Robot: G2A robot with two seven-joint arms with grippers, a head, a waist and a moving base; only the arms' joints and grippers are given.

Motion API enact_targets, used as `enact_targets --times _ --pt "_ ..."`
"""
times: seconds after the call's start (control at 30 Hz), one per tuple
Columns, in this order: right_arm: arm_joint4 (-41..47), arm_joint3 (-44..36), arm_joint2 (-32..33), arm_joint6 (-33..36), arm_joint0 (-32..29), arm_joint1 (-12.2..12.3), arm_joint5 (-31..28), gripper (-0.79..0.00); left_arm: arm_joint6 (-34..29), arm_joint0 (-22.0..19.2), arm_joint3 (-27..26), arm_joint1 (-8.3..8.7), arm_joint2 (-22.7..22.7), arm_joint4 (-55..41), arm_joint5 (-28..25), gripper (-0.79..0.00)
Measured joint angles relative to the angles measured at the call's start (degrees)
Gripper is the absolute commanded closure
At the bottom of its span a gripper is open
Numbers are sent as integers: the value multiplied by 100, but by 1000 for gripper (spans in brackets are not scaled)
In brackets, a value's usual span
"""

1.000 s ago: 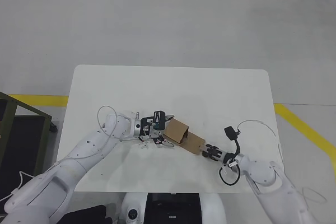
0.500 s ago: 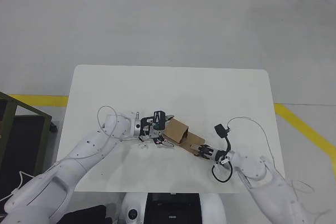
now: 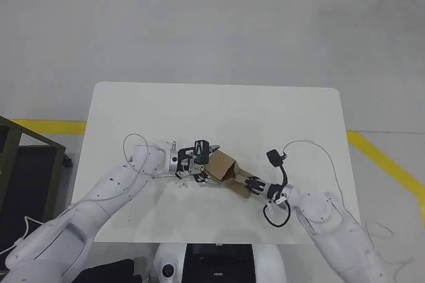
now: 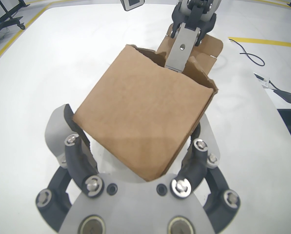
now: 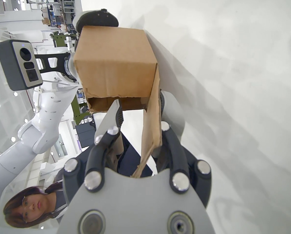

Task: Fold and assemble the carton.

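The carton (image 3: pixel 225 170) lies on its side over the bench (image 3: pixel 198 113). Whether it rests on the surface or is held just clear cannot be told. Its body is squared into a tube. The left gripper (image 4: pixel 133 127) sits at the carton's closed end, its fingers wide open on either side of the carton. The right gripper (image 5: pixel 139 105) sits at the carton's open end with its fingers spread. One finger points into the mouth and the other lies outside the long flap (image 5: pixel 151 122), so the flap stands between them unpinched.

The step in hand appears to be closing the open end. The next move calls for the right gripper to swing the flap across the mouth while the left gripper braces the carton against the push. The inner finger must clear the mouth before the flap seats. The ragged short edges at the mouth could snag the flap.

A black cable (image 4: pixel 252 58) loops out from the right gripper's wrist. A dark green rack (image 3: pixel 14 152) stands on the floor, well apart from the carton on its closed-end side.
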Motion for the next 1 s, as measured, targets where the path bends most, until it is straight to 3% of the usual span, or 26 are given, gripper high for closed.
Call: enact_targets --times 0.23,0.73,1.0 --pt "-248 -29 -119 -158 135 -27 337 -219 0 0 0 0 0 0 0 -785" --pt "-688 -521 -201 -334 145 -40 893 -240 0 0 0 0 0 0 0 -785" --pt "-549 -905 103 -360 -230 24 778 -342 0 0 0 0 0 0 0 -785"
